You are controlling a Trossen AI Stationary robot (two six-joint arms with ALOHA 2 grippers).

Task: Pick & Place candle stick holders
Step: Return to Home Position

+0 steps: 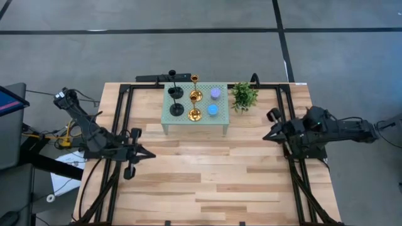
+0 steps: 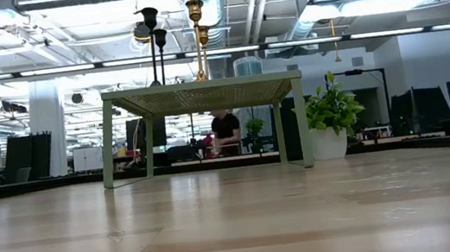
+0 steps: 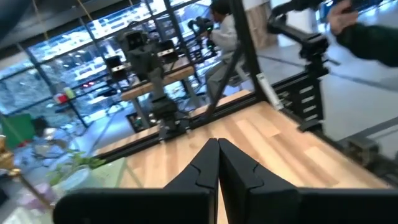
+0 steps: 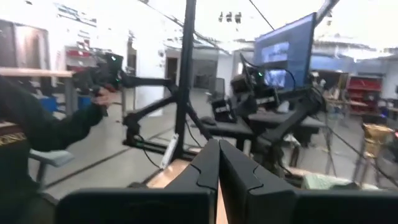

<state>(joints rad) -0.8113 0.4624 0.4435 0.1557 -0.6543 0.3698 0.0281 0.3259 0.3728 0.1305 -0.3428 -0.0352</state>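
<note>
**Both jaws pressed shut, holders on shelf**

The left jaws and right jaws hang closed, holding nothing, above the tabletop (image 1: 207,169). Two black candle stick holders (image 1: 177,109) and two gold candle stick holders (image 1: 195,115) stand on the green shelf (image 1: 221,119), between both jaws and well apart from them.

Wooden table (image 1: 207,176): pale planks, bordered by black rails.
Low shelf (image 1: 179,120): pale green, four-legged, set at the far middle of the table.
Two small candles, one lilac (image 1: 215,93), one blue (image 1: 213,110): placed on the shelf's right half, near each other.
Potted plant (image 1: 244,95): stood on the table just beside the shelf's right end.
Person (image 2: 226,130): seen in the room beyond, framed between the shelf's legs.
</note>
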